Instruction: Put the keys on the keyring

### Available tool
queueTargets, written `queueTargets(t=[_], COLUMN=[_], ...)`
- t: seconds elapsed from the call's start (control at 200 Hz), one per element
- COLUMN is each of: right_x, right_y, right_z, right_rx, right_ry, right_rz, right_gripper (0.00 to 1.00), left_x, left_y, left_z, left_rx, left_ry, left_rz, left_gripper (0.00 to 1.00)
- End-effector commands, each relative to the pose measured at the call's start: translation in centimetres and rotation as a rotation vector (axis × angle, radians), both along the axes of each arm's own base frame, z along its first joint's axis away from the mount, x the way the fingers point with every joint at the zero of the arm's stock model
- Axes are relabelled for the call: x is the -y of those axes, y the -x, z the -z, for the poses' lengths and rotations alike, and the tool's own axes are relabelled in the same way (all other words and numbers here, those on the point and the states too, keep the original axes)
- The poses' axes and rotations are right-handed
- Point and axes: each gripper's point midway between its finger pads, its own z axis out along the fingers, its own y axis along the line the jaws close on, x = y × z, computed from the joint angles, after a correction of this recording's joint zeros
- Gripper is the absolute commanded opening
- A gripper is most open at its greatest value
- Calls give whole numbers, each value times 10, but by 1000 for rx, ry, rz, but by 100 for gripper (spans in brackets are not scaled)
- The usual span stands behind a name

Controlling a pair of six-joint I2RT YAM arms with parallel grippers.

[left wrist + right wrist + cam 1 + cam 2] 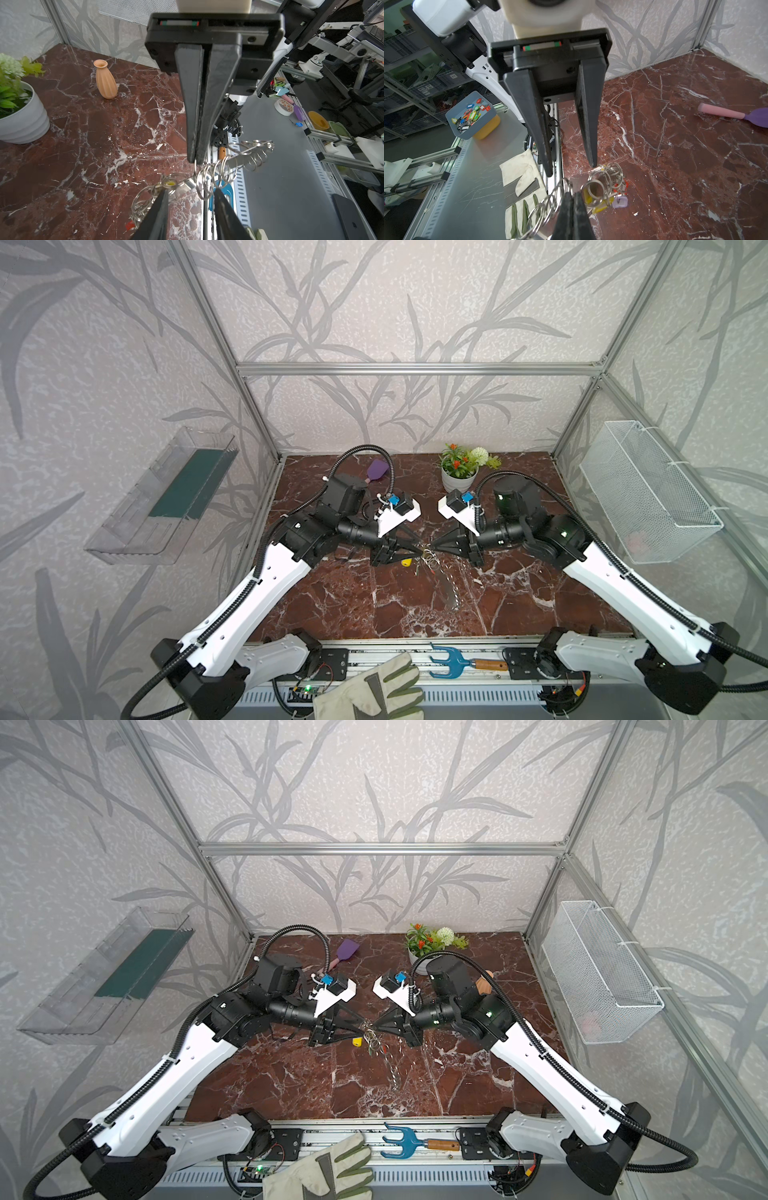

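Right gripper (pixel 195 159): jaws closed, pinching the keyring (pixel 451 591) at one end; the band trails down and away from its tips.
Left gripper (pixel 572 170): jaws part-open, holding nothing; tips face the right gripper's, with rings between them.
Keys (pixel 619 201): yellow, lilac and red, bunched on rings just below both grippers' tips.
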Motion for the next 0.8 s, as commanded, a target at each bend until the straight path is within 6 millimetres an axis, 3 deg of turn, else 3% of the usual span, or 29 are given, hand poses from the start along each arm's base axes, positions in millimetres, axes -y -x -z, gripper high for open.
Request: queueTargets(t=[0.0,0.275,0.795], right_x=[-1,-4,-4], right_y=[8,10,14], right_z=[-7,-11,-15], right_rx=[10,11,15], right_ry=[10,3,-24], right_rz=[-47,-65,-79], right_gripper=[0,0,0], left_x=[1,12,17], left_y=[13,8,-3], left_z=[-13,-12,2], left_rx=[28,28,22], left_ry=[30,42,7], left_rz=[76,88,54], left_gripper=[37,32,34])
